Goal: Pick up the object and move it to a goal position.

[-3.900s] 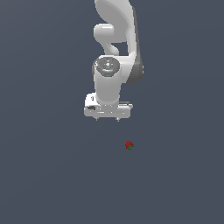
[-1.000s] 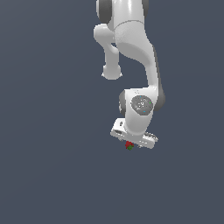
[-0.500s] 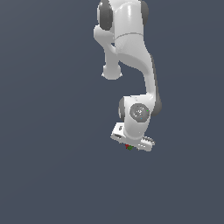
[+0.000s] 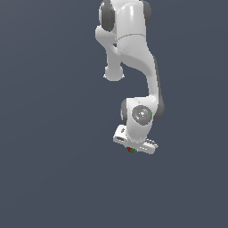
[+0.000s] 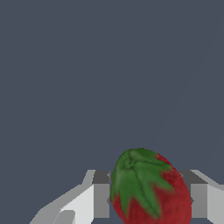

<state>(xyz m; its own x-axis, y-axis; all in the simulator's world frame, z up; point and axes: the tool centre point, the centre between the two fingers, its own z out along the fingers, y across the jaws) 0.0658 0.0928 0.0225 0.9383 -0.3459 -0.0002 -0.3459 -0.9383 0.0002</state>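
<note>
The object (image 5: 151, 190) is a small strawberry with a red body and a green leafy cap. It fills the gap between the two grey fingers (image 5: 101, 199) in the wrist view, and both fingers touch its sides. My gripper (image 5: 150, 194) is shut on it. In the exterior view the white hand (image 4: 135, 141) sits low over the floor. Only a red and green speck of the object (image 4: 131, 150) shows under the hand's lower edge, where the gripper (image 4: 133, 149) is mostly hidden.
A plain dark grey floor (image 4: 53, 178) surrounds the hand on all sides. The white arm (image 4: 133, 58) rises from the hand toward the top of the exterior view.
The hand has come down over the strawberry, covering most of it in the exterior view. The strawberry has stayed in the same spot on the floor.
</note>
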